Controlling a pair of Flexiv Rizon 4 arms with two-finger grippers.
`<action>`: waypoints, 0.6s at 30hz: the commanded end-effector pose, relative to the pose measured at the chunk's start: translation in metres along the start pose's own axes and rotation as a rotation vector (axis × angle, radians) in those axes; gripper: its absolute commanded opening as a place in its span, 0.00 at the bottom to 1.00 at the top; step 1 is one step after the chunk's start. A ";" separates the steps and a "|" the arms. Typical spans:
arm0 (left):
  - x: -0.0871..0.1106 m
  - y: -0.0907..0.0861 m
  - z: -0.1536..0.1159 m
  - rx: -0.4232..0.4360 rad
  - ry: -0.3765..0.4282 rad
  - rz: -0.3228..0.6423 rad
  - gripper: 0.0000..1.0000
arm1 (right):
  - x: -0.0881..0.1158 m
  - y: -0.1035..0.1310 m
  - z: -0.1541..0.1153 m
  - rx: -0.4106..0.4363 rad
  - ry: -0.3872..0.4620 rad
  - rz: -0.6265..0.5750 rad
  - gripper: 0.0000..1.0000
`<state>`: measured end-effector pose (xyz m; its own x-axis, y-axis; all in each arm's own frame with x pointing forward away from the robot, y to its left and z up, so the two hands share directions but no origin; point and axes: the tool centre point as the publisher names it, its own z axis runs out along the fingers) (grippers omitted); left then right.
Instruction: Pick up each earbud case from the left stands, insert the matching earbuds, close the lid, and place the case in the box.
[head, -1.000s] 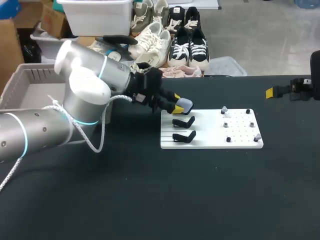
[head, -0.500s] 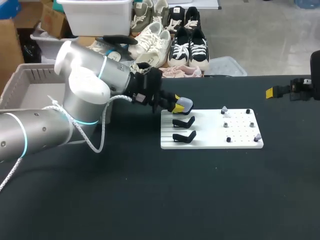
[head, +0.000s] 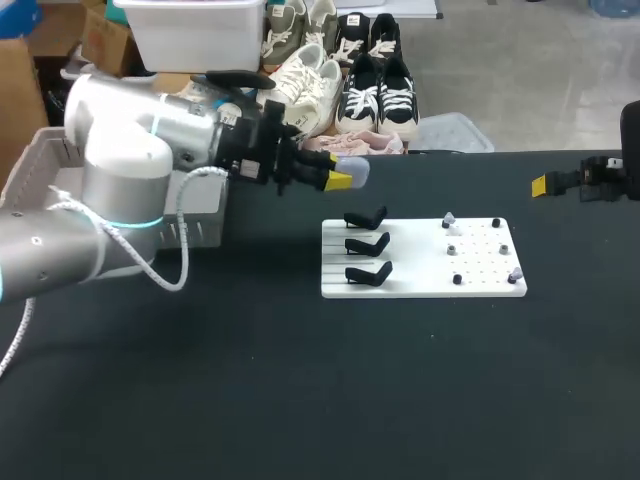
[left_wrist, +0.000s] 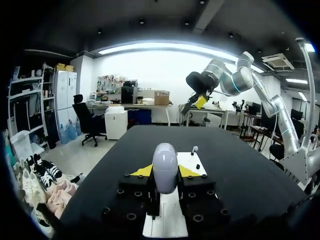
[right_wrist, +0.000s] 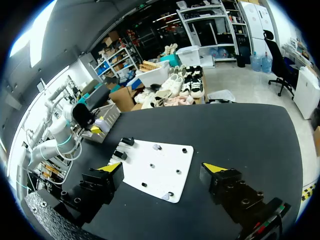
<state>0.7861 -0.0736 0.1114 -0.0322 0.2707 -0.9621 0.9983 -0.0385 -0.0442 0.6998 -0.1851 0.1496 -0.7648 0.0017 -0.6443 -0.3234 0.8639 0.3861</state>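
The black counter (head: 300, 400) carries everything, and my left arm (head: 120, 180) comes in over its left side, in front of the grey box (head: 50, 140) at the left edge. Right of the middle lies the white board (head: 420, 285), with the right tool (right_wrist: 164, 167) well off at the right edge, its fingers wide apart and holding nothing. The left tool (head: 340, 178) hangs above the counter, up off the board's far left corner, clamped on the pale earbud case (left_wrist: 165, 167), which stands between its yellow tips. The three black stands (head: 367, 244) on the board all look bare. Small pale pieces (head: 449, 218) among the pegs at the board's right end are probably the earbuds. The pick-up seems done; next, the case likely needs presenting steadily, lid accessible, so the right tool can fetch and seat the buds.
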 end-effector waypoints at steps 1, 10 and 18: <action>-0.016 -0.051 -0.021 -0.076 -0.065 0.000 0.00 | 0.000 -0.001 0.000 -0.004 0.002 -0.001 1.00; -0.025 -0.079 -0.022 -0.092 -0.121 0.019 0.00 | 0.000 -0.001 0.000 -0.004 0.002 -0.001 1.00; -0.027 -0.102 -0.024 -0.046 -0.135 0.032 0.00 | 0.000 -0.001 0.000 -0.004 0.002 -0.001 1.00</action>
<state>0.7014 -0.0597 0.1458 -0.0060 0.1360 -0.9907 0.9963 -0.0837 -0.0175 0.6998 -0.1851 0.1496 -0.7648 0.0017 -0.6443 -0.3234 0.8639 0.3861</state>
